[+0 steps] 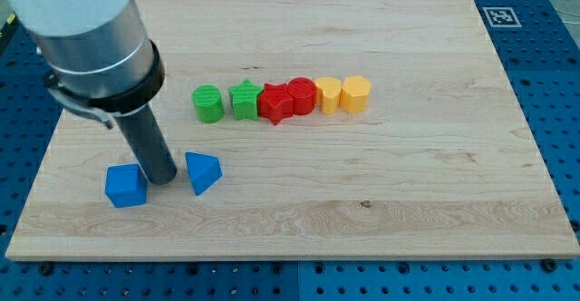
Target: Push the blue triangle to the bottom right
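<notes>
The blue triangle [203,171] lies on the wooden board [381,210] at the view's lower left. A blue cube [125,186] sits to its left. My tip [163,179] stands on the board between the two blue blocks, close to the cube's right side and just left of the triangle. The thick grey arm comes down from the view's top left and hides part of the board behind it.
A row of blocks stands mid-board: green cylinder [207,103], green star [244,100], red star [275,103], red cylinder [301,95], yellow block [329,93], yellow hexagon [355,93]. A blue pegboard [544,56] surrounds the board, with a marker tag [500,15].
</notes>
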`<state>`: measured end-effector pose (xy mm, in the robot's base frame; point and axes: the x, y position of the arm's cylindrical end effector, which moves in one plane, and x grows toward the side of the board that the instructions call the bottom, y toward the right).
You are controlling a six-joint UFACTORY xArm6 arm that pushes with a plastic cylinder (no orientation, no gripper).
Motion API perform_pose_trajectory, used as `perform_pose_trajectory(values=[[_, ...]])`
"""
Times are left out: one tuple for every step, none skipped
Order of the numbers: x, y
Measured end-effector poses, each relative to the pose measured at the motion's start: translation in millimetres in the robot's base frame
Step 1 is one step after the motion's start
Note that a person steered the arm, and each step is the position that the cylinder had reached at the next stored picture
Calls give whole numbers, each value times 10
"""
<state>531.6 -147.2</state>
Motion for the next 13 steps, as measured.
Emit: perform_pose_trajectory(values=[[-29, 159], [-29, 323], [-29, 477], [-29, 617], [-29, 772], [-4, 853], [130, 938], [132, 1208], [132, 1462], [199, 1549], [420, 1523], [492, 1581], [503, 1833]])
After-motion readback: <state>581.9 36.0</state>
